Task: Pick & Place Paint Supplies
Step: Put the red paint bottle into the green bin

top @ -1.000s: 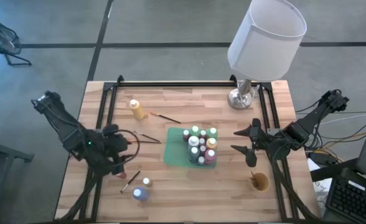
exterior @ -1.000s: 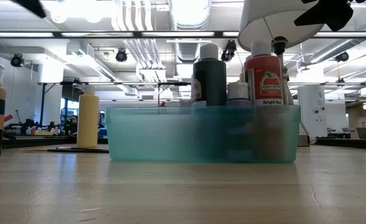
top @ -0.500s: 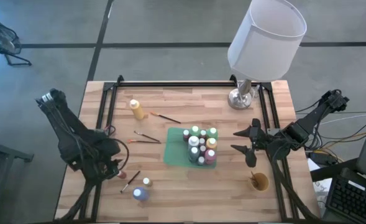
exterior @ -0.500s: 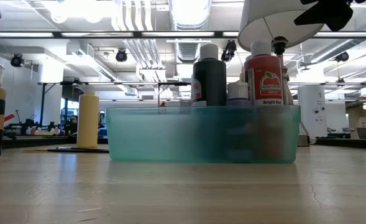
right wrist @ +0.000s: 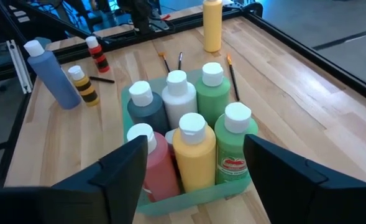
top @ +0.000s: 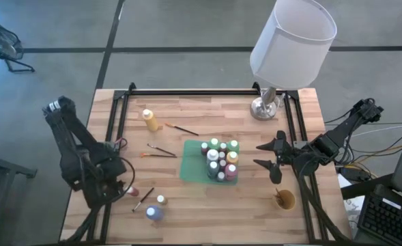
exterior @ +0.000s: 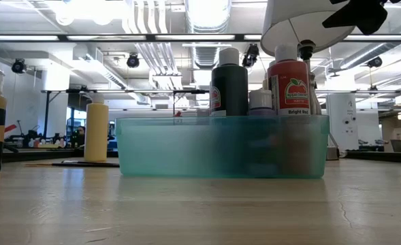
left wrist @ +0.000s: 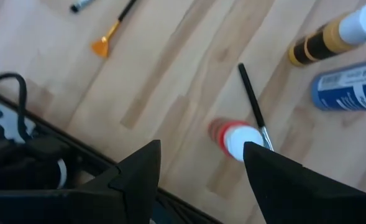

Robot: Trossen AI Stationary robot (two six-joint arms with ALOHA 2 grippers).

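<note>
A teal tray (top: pixel 192 166) (exterior: pixel 220 146) at mid-table holds several upright paint bottles (right wrist: pixel 189 134). Loose supplies lie to its left: a yellow bottle (top: pixel 149 119), brushes (top: pixel 180 128) (top: pixel 161 152) (top: pixel 143 199), a blue bottle (top: pixel 154 213) (left wrist: pixel 350 93), a yellow-and-black bottle (top: pixel 161 199) (left wrist: pixel 329 37), and a small red, white-capped bottle (top: pixel 134 192) (left wrist: pixel 235 138) standing upright. My left gripper (top: pixel 122 190) (left wrist: pixel 201 152) hangs open above the table's near-left part, next to the red bottle. My right gripper (top: pixel 259 154) (right wrist: pixel 195 146) waits open to the right of the tray.
A table lamp with a white shade (top: pixel 293 41) stands on its base (top: pixel 265 106) at the far right. A small tan cup (top: pixel 284 199) sits near the right near corner. Black rails (top: pixel 119 116) run along the table's sides. Bare wood lies between tray and cup.
My left gripper has drawn back from beside the middle brush toward the table's near-left corner and now hangs by the small red bottle. The bottles, brushes and right arm have stayed where they were.
</note>
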